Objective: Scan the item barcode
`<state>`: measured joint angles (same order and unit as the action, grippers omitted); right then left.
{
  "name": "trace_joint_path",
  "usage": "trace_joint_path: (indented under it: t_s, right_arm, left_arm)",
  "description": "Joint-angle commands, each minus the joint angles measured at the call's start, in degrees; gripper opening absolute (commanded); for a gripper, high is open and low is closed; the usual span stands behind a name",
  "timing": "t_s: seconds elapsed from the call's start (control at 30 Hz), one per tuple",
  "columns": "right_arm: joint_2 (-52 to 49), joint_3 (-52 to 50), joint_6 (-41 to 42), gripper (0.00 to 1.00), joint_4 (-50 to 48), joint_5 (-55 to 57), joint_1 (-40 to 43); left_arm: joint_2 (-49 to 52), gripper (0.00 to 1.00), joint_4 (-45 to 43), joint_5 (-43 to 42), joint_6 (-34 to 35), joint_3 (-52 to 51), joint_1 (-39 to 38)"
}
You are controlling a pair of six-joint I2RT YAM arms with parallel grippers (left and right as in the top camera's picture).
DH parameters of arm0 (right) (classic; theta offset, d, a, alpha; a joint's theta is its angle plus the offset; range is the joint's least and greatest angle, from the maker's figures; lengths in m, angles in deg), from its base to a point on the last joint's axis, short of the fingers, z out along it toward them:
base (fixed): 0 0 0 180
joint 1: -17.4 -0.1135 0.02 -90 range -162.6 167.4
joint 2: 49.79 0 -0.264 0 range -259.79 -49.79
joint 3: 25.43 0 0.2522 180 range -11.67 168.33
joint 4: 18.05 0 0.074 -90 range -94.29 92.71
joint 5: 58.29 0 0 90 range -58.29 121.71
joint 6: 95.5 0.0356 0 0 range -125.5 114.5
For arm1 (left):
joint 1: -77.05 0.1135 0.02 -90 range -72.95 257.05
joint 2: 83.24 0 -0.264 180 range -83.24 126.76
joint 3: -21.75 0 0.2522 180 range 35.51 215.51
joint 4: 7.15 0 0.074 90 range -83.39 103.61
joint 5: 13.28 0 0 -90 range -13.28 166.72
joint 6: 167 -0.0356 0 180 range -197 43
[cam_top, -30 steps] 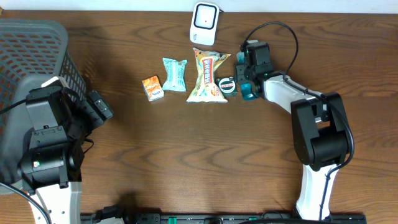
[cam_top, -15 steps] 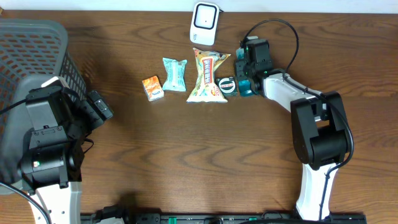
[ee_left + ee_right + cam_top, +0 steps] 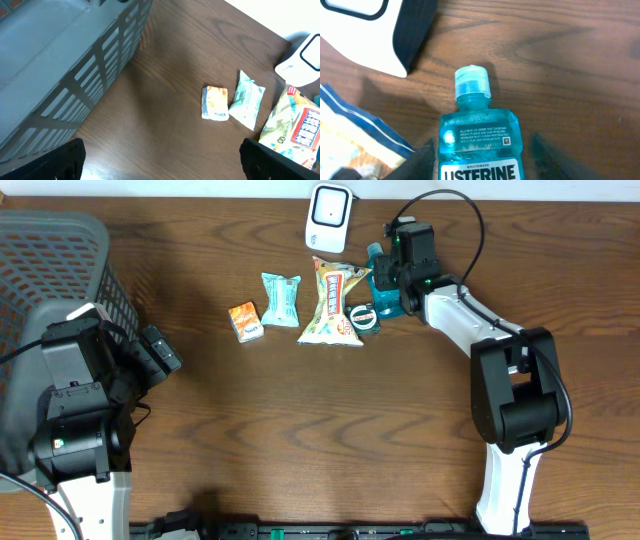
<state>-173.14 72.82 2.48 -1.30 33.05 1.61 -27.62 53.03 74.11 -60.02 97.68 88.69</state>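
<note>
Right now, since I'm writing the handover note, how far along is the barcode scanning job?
Looks done: the mouthwash bottle lies between the fingers of the right gripper, cap toward the white scanner. In hand: getting a grip on it; whether the grip is firm is unclear. Left: the snack bag, teal sachet, orange packet and small round tin lie in their row, none picked up; the left gripper hangs open beside the basket.

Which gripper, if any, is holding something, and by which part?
Left gripper: nothing. Right gripper straddles the mouthwash bottle at its body, below the cap. A gap shows at one finger, so a firm grip cannot be told.
</note>
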Motion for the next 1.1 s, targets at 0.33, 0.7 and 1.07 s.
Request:
trace_joint_path:
  t_s: [0.33, 0.7, 1.07]
  right_arm:
    - [-1.73, 1.49, -1.66, 0.83, -2.12, -0.39, -0.37]
    - [-4.09, 1.49, -2.73, 0.83, 0.7, -4.35, -0.39]
    - [-4.07, 1.51, -5.07, 0.78, 9.35, -4.68, -0.55]
  left_arm:
    - [0.11, 0.98, 0.07, 0.7, 0.5, 0.31, 0.35]
    - [0.11, 0.98, 0.07, 0.7, 0.5, 0.31, 0.35]
    - [0.11, 0.98, 0.07, 0.7, 0.5, 0.31, 0.35]
